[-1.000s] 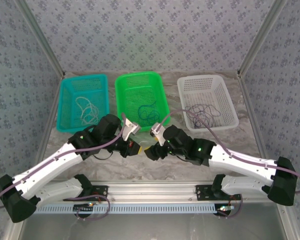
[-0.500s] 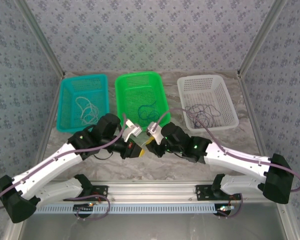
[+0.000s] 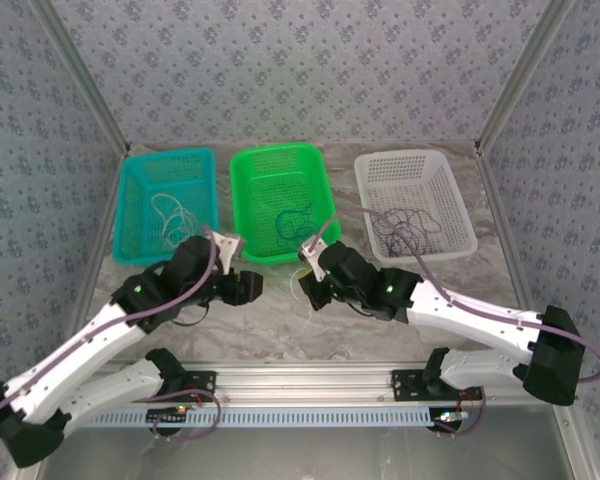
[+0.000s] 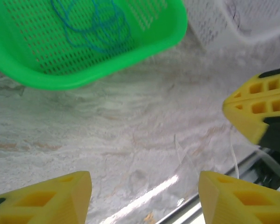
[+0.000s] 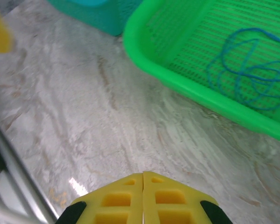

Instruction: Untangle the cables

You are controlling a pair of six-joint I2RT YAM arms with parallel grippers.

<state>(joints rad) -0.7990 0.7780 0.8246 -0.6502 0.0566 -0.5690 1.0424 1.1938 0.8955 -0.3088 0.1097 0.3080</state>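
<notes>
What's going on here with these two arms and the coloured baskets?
Two robot arms are separating thin cables. A whitish cable lies in the teal plastic basket, a blue cable in the green plastic basket, and a dark cable in the white plastic basket. The left gripper hangs open over the marbled table; the right gripper is shut beside it. A thin pale strand lies between them; whether the right gripper pinches it is unclear.

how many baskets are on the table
3, in a row along the far side of the table: a teal basket on the left, a green basket in the middle, a white basket on the right. None seems hidden.
</notes>
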